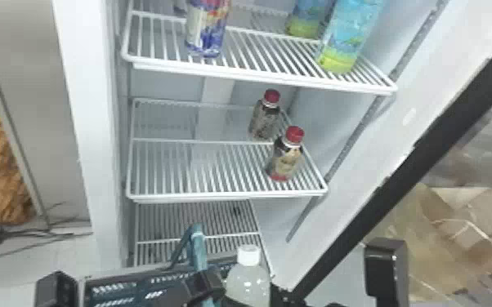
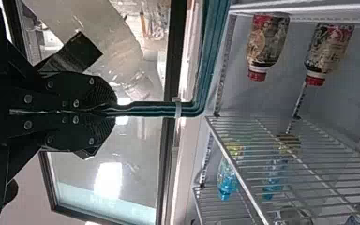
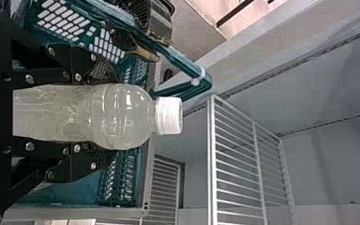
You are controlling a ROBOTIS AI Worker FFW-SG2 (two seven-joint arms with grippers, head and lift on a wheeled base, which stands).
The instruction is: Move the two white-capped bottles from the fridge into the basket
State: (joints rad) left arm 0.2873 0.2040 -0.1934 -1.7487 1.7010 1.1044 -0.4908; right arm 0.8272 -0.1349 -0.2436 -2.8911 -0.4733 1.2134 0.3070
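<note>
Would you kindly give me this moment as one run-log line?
left gripper: fingers shut on basket handle | right gripper: holding white-capped bottle, cap up | fridge shelf: two red-capped bottles standing

Head vw: btl [image 1: 247, 285] @ 6 o'clock, pale w/ white cap [image 1: 248, 255]; bskt [image 1: 135, 292] @ 7 o'clock, teal w/ slot pattern; tall btl [image 1: 349, 36] @ 1 o'clock, blue & yel-grn.

Ref = middle shelf [image 1: 224, 195]. On it, right side: two red-capped bottles [image 1: 288, 159], upright, one behind the other. Above it: upper shelf [image 1: 257, 78] with blue-and-yellow bottles [image 1: 349, 34]. Below it: basket [image 1: 124, 289], white-capped bottle [image 1: 248, 281]. Well right of it: brown cardboard [image 1: 461, 204].
</note>
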